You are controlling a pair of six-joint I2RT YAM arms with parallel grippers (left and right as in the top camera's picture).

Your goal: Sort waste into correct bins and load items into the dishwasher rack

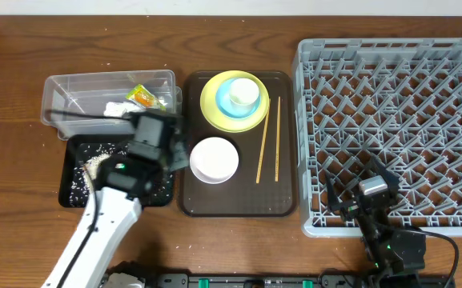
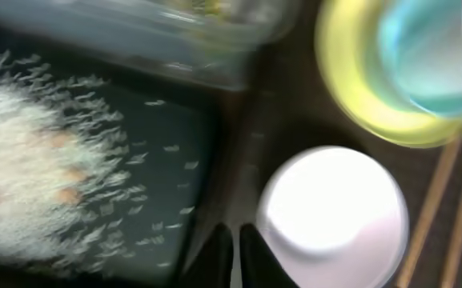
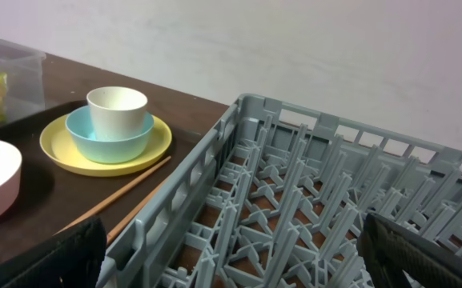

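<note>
At the far left of the wooden surface (image 1: 14,48), the clear tub (image 1: 70,84) held the green-and-orange snack wrapper (image 1: 142,97) and the crumpled white scrap (image 1: 118,108). Directly on its near side stood the black tub (image 1: 65,190), with loose rice grains (image 2: 30,160) heaped mostly toward its left.

The left hand (image 2: 236,256) hovered over the black tub's right edge, beside the brown tray (image 1: 186,210). Its fingers were drawn close together with nothing between them, though this view was blurred.

On the tray, the whitish bowl (image 1: 214,158) sat at the near left. The yellow plate (image 1: 208,100) lay at the far end, carrying the light blue bowl (image 1: 225,105) with the small white cup (image 1: 244,92) standing inside it. The chopsticks (image 1: 268,140) lay roughly side by side along the tray's right side.

The grey dishwasher rack (image 1: 391,88) occupied the right of the surface; no dishes were seen in it. The right hand (image 1: 363,192) was over the rack's near edge, fingers spread wide and released.
</note>
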